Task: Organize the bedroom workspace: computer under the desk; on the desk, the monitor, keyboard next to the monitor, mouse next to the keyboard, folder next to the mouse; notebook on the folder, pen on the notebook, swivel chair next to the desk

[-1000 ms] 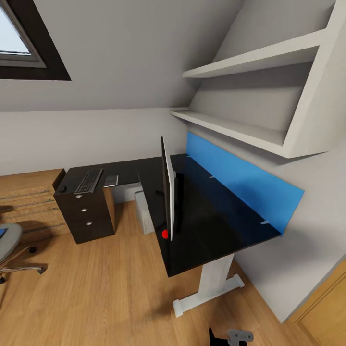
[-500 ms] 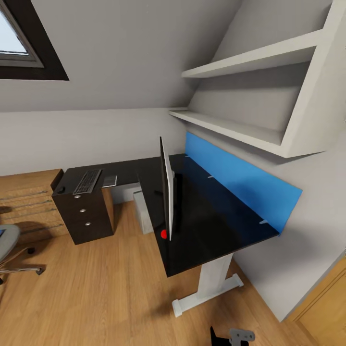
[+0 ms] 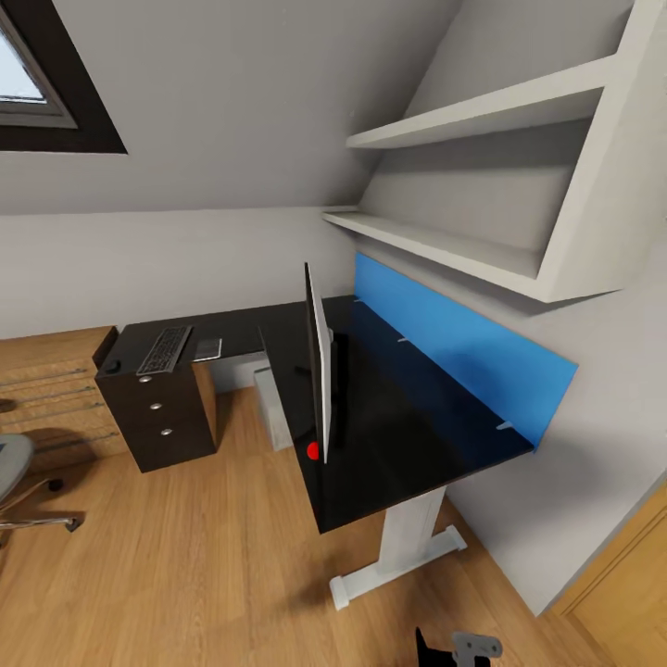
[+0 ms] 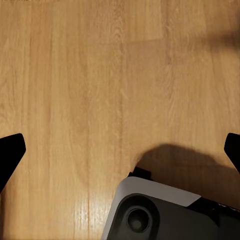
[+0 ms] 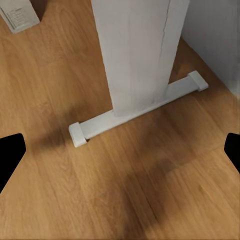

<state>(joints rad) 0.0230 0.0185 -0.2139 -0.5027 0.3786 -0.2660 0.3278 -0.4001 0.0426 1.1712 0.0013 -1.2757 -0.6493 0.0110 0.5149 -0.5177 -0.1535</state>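
My view has slid slightly right, the swivel chair (image 3: 11, 463) still in sight; both grippers hang spread wide, empty, folder unfetched.

Monitor (image 3: 320, 366) upright mid-desk (image 3: 408, 435), bare top either side, shelves (image 3: 445, 245) low above

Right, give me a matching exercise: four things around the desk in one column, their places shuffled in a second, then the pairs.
Things:
1. monitor
2. keyboard
3. computer
4. swivel chair

Places:
A. on the floor beneath the desk
B. at the head view's left edge, away from the desk
C. upright, edge-on, on the long desktop
D. flat above the drawers

Pairs: 1-C, 2-D, 3-A, 4-B
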